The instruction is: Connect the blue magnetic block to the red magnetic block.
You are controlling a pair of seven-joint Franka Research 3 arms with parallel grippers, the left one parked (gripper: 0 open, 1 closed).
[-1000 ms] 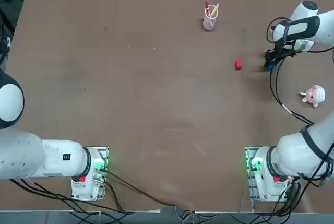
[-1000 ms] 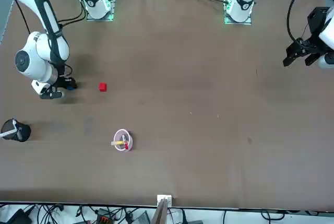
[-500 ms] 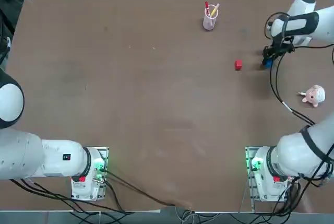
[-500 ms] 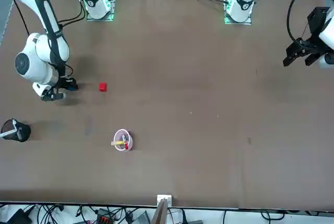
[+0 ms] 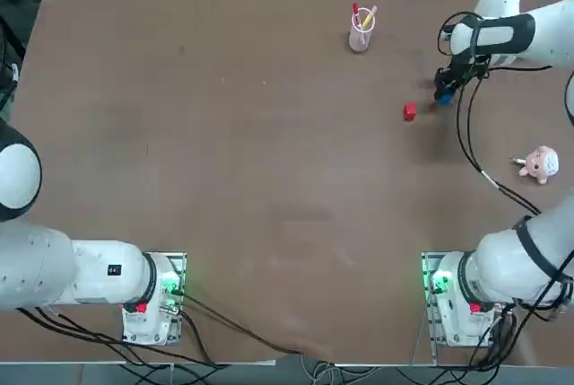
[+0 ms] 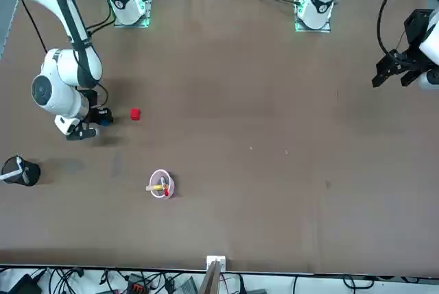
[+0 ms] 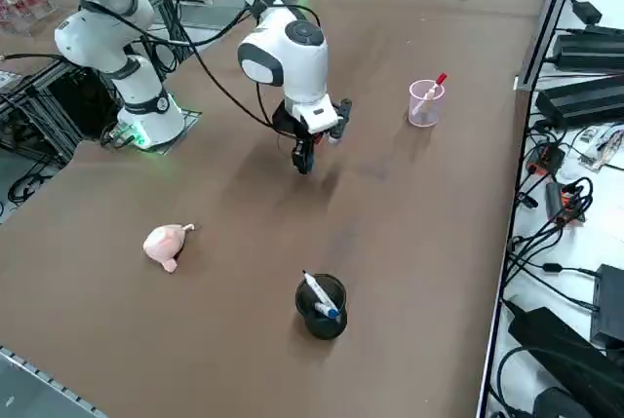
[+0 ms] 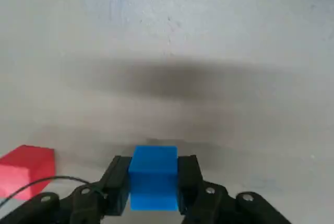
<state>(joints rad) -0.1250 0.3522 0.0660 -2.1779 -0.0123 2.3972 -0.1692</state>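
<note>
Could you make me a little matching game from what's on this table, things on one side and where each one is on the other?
Things:
1. blue block
2. red block
3. pink cup
4. pink toy

Places:
A. lying alone near the table's right edge in the top view
B. clamped in the right tool
C. on the table just beside the tool
D. holding pens, at the far side

Pairs: 1-B, 2-C, 3-D, 4-A
</note>
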